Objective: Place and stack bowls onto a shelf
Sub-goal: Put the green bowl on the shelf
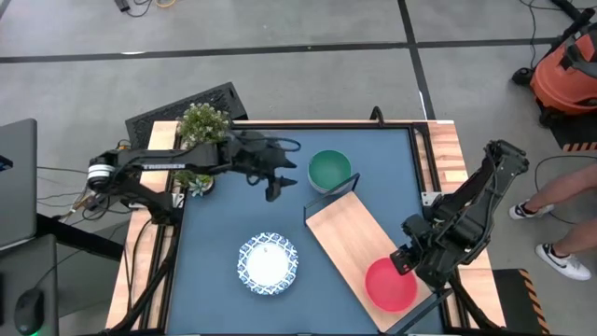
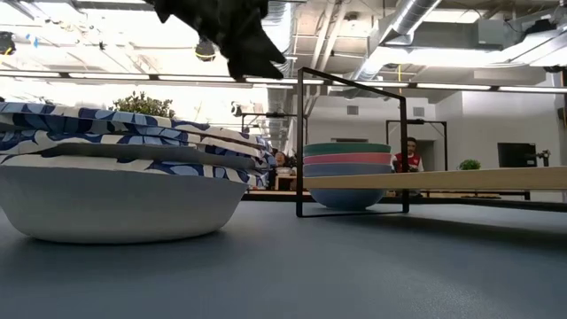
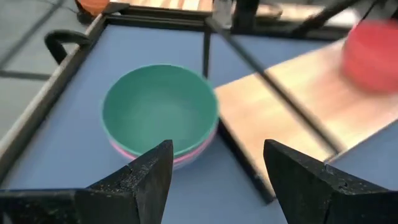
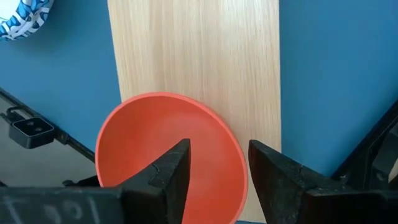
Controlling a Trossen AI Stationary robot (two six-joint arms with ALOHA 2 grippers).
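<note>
A red bowl [image 1: 390,284] [image 4: 171,158] sits on the near end of the light-wood shelf [image 1: 347,233] [image 4: 199,56]. My right gripper [image 1: 403,261] [image 4: 217,165] is open over the bowl's right rim. A stack of green on pink on pale blue bowls [image 1: 329,169] [image 2: 347,168] [image 3: 160,111] rests on the table by the shelf's black wire frame [image 2: 354,142]. My left gripper [image 1: 272,182] [image 3: 214,171] [image 2: 235,35] hovers open above the table, left of that stack. Blue-and-white patterned bowls [image 1: 268,262] [image 2: 115,177] are stacked near the table's front. My right gripper comes from above with one finger [image 4: 177,165] over the inside of the red bowl and the other [image 4: 273,174] outside its rim [image 4: 241,158]. Whether either finger touches the rim, I cannot tell. The bowl sits upright on the board.
Potted green plants [image 1: 201,126] stand at the table's far left corner behind my left arm. The shelf board lies diagonally across the right half of the blue tabletop [image 1: 224,224]. A person's legs [image 1: 550,210] show beyond the right edge.
</note>
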